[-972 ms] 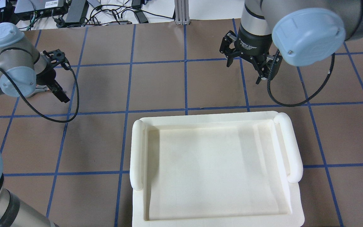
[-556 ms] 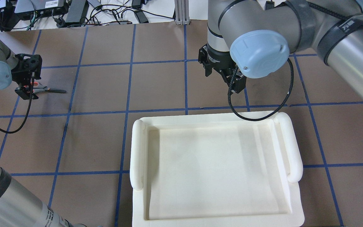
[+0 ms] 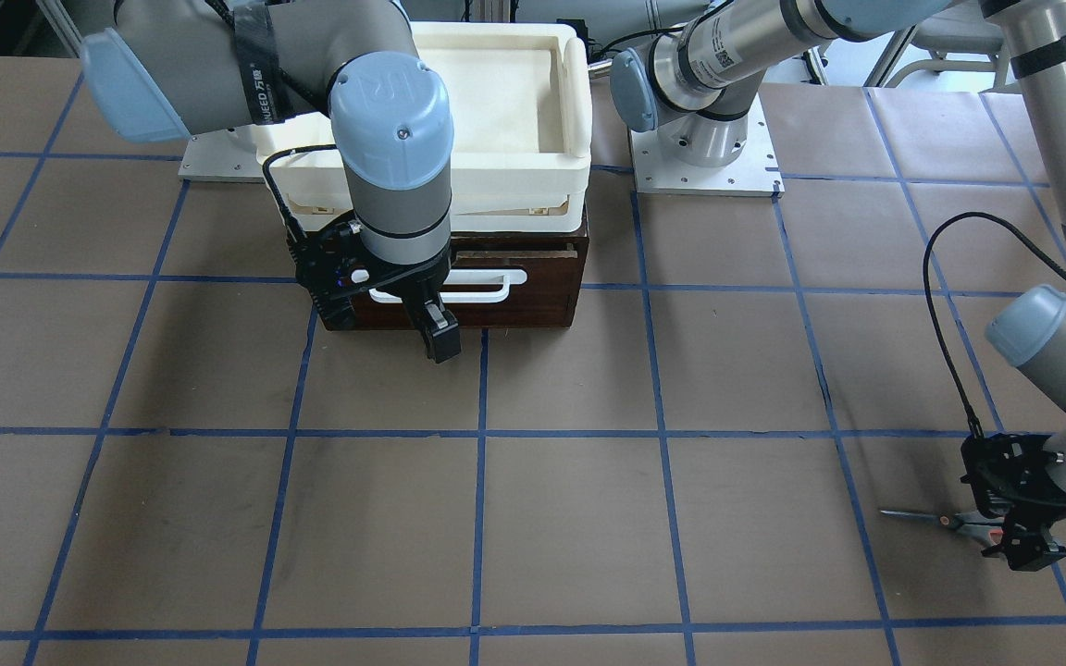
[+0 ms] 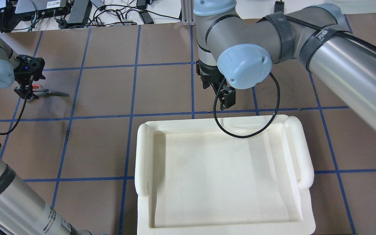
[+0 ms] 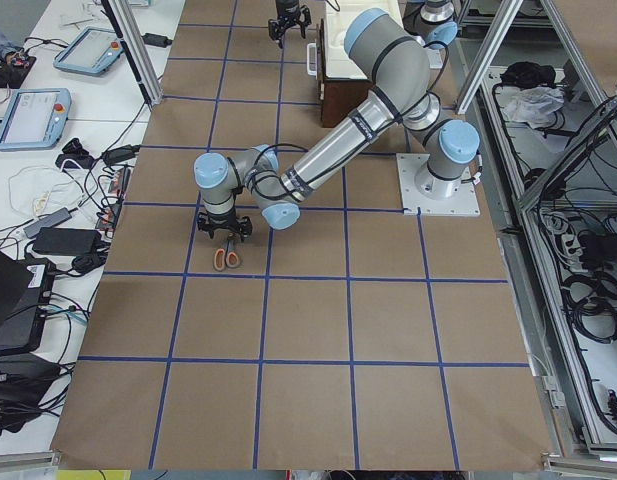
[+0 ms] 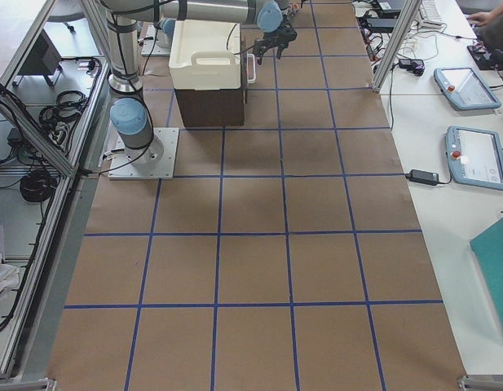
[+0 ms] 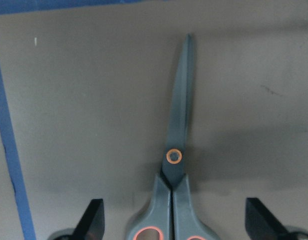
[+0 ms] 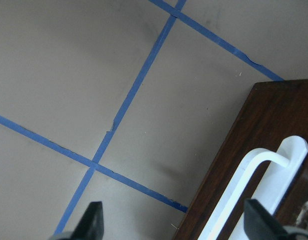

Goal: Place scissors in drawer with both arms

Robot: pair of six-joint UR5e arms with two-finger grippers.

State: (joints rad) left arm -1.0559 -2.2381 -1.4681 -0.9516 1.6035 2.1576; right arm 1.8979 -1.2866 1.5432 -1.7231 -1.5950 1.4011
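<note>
Brown-papered table, both arms out. The scissors lie flat toward the long edge opposite the robot, on its left half, with the blades pointing at the table's right end. The left pincer hangs low over the grips, spread wide, a finger either side, gripping nothing. The right pincer is also spread and empty, just in front of the drawer, which sits closed at the robot's edge under a cream tray. Judgement: lower the left squarely and close across both grips behind the pivot. Straddle the white bar handle with the right and pull straight out. Scissors: dark grey blades closed to a point, orange ring at pivot, grey grips lined orange-red.
</note>
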